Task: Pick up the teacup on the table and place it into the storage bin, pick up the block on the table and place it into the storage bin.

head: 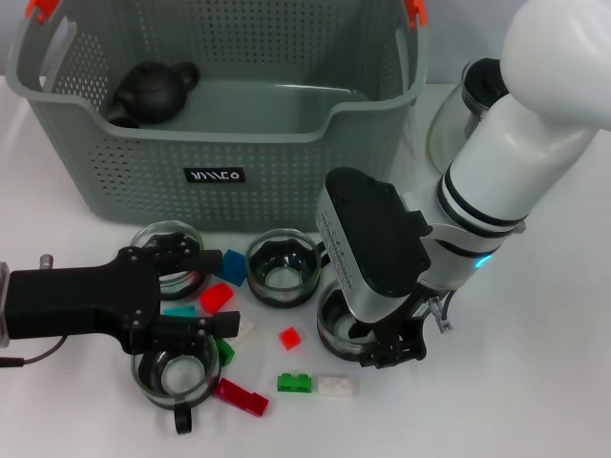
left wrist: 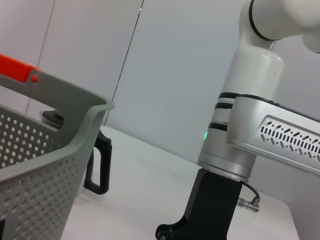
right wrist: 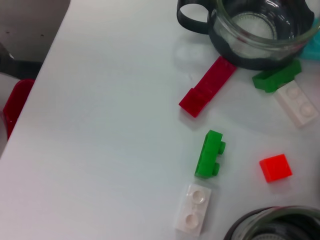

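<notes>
Four glass teacups with black bases sit in front of the grey-green perforated storage bin in the head view; the right gripper is down on one teacup, can't tell if it's clamped, and the left gripper hangs fingers apart nearby. Left wrist view: bin rim and the other arm. Right wrist view: a green block near that cup.

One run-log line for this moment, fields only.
left gripper: open over blocks | right gripper: at teacup | storage bin: holds teapot
</notes>
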Action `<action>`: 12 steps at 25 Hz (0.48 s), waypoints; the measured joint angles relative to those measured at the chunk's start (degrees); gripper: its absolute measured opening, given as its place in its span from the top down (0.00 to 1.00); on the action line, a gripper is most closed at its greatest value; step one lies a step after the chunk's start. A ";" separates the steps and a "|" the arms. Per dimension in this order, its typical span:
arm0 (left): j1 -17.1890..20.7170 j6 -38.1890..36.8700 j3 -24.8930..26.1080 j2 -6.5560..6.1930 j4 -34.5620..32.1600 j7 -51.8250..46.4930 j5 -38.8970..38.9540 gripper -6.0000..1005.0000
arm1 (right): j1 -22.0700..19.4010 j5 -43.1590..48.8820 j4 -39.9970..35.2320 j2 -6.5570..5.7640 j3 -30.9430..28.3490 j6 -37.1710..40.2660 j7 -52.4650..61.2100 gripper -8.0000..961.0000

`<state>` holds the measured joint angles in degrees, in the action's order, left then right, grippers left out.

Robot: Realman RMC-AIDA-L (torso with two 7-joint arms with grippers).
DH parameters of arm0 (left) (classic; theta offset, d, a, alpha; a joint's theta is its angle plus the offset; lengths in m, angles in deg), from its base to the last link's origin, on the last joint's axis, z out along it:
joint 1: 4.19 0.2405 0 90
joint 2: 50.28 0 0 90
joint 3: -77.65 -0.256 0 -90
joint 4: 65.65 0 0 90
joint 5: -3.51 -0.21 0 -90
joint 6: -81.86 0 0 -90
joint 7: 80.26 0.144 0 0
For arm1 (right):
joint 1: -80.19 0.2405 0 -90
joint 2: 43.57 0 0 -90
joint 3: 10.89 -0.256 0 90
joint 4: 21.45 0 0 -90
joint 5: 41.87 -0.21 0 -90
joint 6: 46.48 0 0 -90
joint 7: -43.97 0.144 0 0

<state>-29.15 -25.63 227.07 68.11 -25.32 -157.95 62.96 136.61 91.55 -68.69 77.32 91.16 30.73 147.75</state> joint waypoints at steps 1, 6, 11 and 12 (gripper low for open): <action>0.00 0.02 -0.01 0.00 0.00 0.00 0.00 0.08 | 0.00 0.00 -0.03 -0.02 -0.02 0.20 0.16 0.47; 0.00 0.58 -0.01 0.00 0.00 0.00 -0.03 0.08 | 0.05 0.00 -0.27 -0.13 -0.52 0.91 1.25 0.67; 0.00 0.49 -0.01 -0.01 -0.38 0.32 -0.10 0.08 | -0.58 0.01 -1.63 -0.30 -1.86 1.63 1.45 0.89; 0.00 0.44 -0.01 -0.02 -0.54 0.38 -0.10 0.08 | -0.84 0.03 -2.20 -0.35 -2.21 1.98 1.50 0.93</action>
<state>-29.15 -25.19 227.06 68.09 -25.86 -157.57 62.85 135.77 91.58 -70.89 76.98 88.94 32.72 149.25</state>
